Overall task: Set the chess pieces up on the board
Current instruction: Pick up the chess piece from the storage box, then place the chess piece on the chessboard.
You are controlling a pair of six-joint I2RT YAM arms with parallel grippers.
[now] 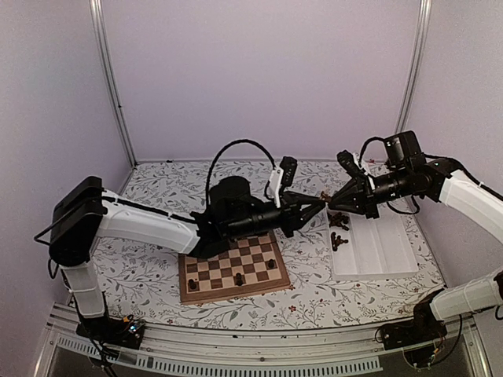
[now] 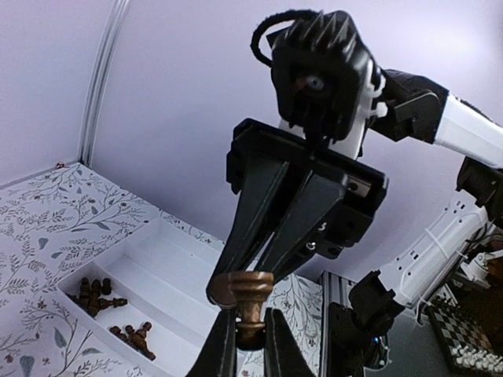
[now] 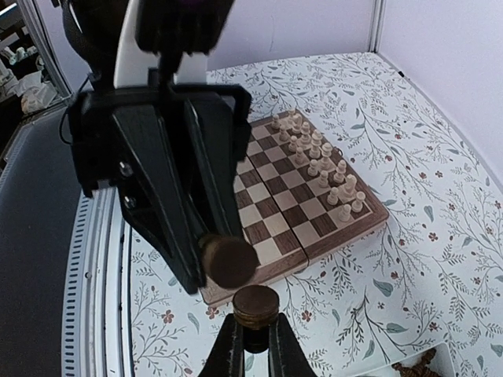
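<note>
- Left pincer (image 2: 250, 323) is pressed together on the stem of a dark chess piece (image 2: 250, 284). The piece's broad disc end points away from that wrist camera.
- The right pincer (image 3: 251, 345) is pressed together as well, pinching a second dark piece (image 3: 256, 305) just below its disc.
- In the top view I see both pincers tip to tip, right of centre. They hang in the air between the board (image 1: 236, 292) and the tray (image 1: 385, 251).
- The two discs sit just beside each other, and I cannot tell whether they touch.
- The white compartment tray lies at the right of the top frame, with loose dark pieces (image 1: 339, 222) heaped in its upper-left part.
- The board lies at lower centre, and a few dark chessmen (image 1: 271, 265) stand on its near squares.
- My left arm (image 1: 149, 224) stretches across the upper half of the board and hides those squares from above.
- In the right wrist view, pale chessmen (image 3: 318, 161) stand in two rows along the board's right-hand edge.
- The tabletop (image 1: 157, 275) is covered with a white cloth printed with grey-green sprigs and small red flowers.
- Plain pale lilac walls (image 1: 259, 71) close the space in.
- Metal posts (image 1: 110, 78) slant up at upper left and upper right.
</note>
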